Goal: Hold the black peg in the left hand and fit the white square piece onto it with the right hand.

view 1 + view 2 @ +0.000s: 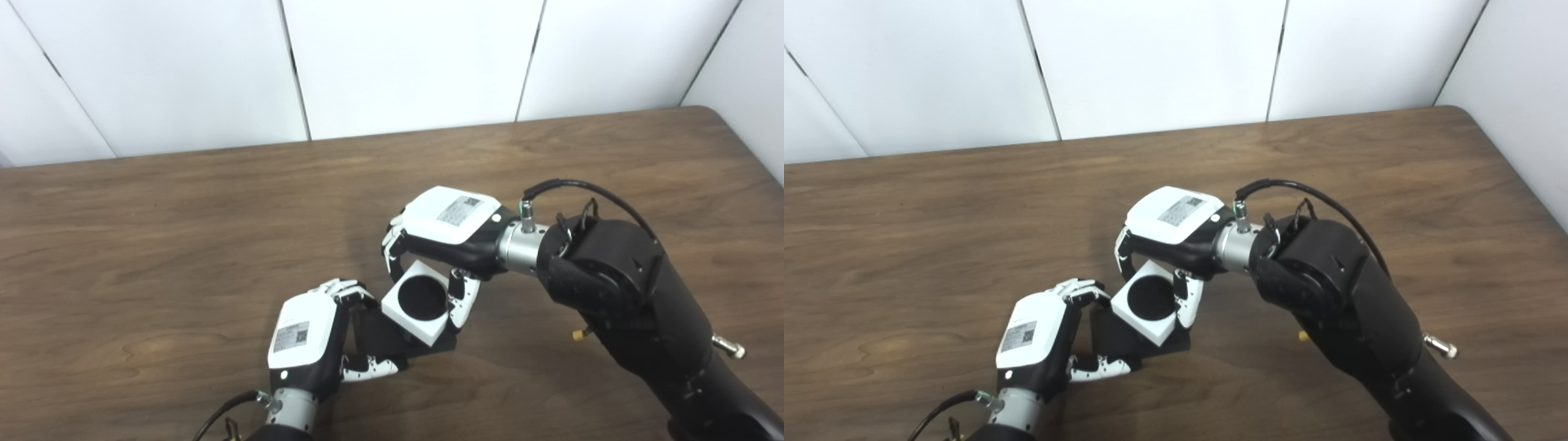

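the left hand (306,340) has its fingers closed around the black peg (392,337) at the table's (153,245) near middle. the right hand (450,229) pinches the white square piece (416,301) between fingers and thumb, holding it up over the peg. bare tabletop lies open left, right and far.

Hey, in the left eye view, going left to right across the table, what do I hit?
Left hand → black peg base it grips → white square piece → right hand, its forearm last.
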`<control>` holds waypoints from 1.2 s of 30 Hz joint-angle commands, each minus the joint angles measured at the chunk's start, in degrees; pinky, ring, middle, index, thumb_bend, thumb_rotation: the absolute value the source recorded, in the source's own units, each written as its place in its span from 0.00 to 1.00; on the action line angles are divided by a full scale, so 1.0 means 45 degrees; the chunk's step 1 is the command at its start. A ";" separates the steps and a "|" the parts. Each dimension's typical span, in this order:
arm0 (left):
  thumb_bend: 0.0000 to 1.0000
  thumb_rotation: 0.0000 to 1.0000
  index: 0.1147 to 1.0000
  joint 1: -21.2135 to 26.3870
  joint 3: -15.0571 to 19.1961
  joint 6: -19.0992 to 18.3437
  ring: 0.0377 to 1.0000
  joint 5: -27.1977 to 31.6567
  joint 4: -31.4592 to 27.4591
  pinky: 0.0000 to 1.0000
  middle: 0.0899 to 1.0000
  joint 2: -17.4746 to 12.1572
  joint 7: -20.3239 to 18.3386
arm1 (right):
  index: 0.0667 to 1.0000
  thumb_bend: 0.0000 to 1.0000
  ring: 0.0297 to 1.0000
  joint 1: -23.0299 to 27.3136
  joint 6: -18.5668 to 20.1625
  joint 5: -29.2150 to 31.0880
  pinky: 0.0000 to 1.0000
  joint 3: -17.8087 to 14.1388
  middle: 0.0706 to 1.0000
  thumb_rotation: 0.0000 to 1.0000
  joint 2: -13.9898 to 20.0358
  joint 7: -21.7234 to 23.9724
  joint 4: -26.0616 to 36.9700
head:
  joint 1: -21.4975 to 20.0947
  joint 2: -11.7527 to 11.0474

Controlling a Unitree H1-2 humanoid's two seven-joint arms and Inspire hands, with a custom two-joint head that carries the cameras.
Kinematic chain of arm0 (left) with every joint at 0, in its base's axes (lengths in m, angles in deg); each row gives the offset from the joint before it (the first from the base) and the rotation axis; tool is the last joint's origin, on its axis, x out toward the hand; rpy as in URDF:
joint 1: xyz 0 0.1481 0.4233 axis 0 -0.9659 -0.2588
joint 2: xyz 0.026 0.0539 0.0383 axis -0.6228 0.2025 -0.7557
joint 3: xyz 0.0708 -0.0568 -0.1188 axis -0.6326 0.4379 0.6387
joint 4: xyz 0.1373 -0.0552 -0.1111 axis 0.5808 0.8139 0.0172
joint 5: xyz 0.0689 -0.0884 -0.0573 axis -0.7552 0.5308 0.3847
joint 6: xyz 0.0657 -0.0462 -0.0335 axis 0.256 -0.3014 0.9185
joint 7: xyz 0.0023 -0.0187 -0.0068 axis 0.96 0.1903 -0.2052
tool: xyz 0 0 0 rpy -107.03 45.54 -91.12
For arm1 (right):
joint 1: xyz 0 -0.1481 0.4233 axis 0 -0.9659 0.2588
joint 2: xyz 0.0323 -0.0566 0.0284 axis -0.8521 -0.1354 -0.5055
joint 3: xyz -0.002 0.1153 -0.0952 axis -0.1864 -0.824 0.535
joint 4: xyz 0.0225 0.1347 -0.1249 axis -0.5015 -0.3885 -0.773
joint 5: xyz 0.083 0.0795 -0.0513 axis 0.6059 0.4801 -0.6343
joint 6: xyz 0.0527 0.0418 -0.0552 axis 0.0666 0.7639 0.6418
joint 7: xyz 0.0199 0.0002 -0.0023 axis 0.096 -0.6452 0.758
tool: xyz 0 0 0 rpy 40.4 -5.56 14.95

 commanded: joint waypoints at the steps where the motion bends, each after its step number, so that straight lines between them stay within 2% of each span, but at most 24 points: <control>1: 0.51 0.05 0.42 -0.0519 -0.0412 -0.0108 0.84 0.0368 0.0468 0.79 0.77 0.0132 -0.1083 | 0.63 0.92 0.88 0.0340 -0.0187 -0.0058 0.92 -0.0104 0.80 0.23 0.0128 -0.0082 0.0232 | -0.0002 0.0006; 8: 0.51 0.05 0.42 -0.0478 -0.0431 -0.0104 0.84 0.0329 0.0487 0.78 0.77 0.0120 -0.1112 | 0.68 0.97 0.90 0.0409 -0.0075 -0.0151 0.94 -0.0078 0.82 0.29 0.0069 0.0338 0.0321 | -0.0002 0.0006; 16: 0.51 0.05 0.42 -0.0476 -0.0456 -0.0151 0.84 0.0293 0.0497 0.79 0.77 0.0124 -0.1172 | 0.69 1.00 0.90 0.0608 -0.0033 -0.0113 0.94 -0.0203 0.83 0.26 -0.0029 0.0330 0.0415 | 0.0016 -0.0001; 21: 0.51 0.05 0.42 -0.0478 -0.0446 -0.0119 0.84 0.0349 0.0528 0.79 0.77 0.0136 -0.1098 | 0.68 1.00 0.90 0.0738 0.0119 0.0101 0.93 -0.0514 0.82 0.24 -0.0040 0.0188 0.0481 | 0.0040 -0.0015; 31: 0.51 0.06 0.42 -0.0329 -0.0398 0.0032 0.83 0.0391 0.0683 0.78 0.75 0.0088 -0.0951 | 0.68 1.00 0.90 0.1167 0.0261 0.0292 0.94 -0.0734 0.82 0.28 -0.0004 0.0458 0.0675 | 0.0005 -0.0110; 33: 0.52 0.07 0.43 -0.0279 -0.0426 -0.0001 0.82 0.0237 0.0652 0.78 0.75 0.0025 -0.1059 | 0.68 1.00 0.90 0.1155 0.0204 0.0297 0.94 -0.0736 0.82 0.32 0.0014 0.0403 0.0667 | 0.0005 -0.0110; 35: 0.52 0.08 0.43 -0.0123 -0.0522 -0.0135 0.82 -0.0060 0.0501 0.77 0.75 -0.0123 -0.1553 | 0.68 1.00 0.90 0.1162 0.0172 0.0277 0.94 -0.0718 0.83 0.33 0.0036 0.0423 0.0675 | 0.0015 -0.0123; 36: 0.69 0.13 0.53 -0.0023 -0.0575 -0.0210 0.82 -0.0210 0.0399 0.78 0.77 -0.0212 -0.1890 | 0.69 1.00 0.90 0.1172 0.0170 0.0248 0.94 -0.0701 0.83 0.33 0.0040 0.0453 0.0675 | -0.0004 -0.0122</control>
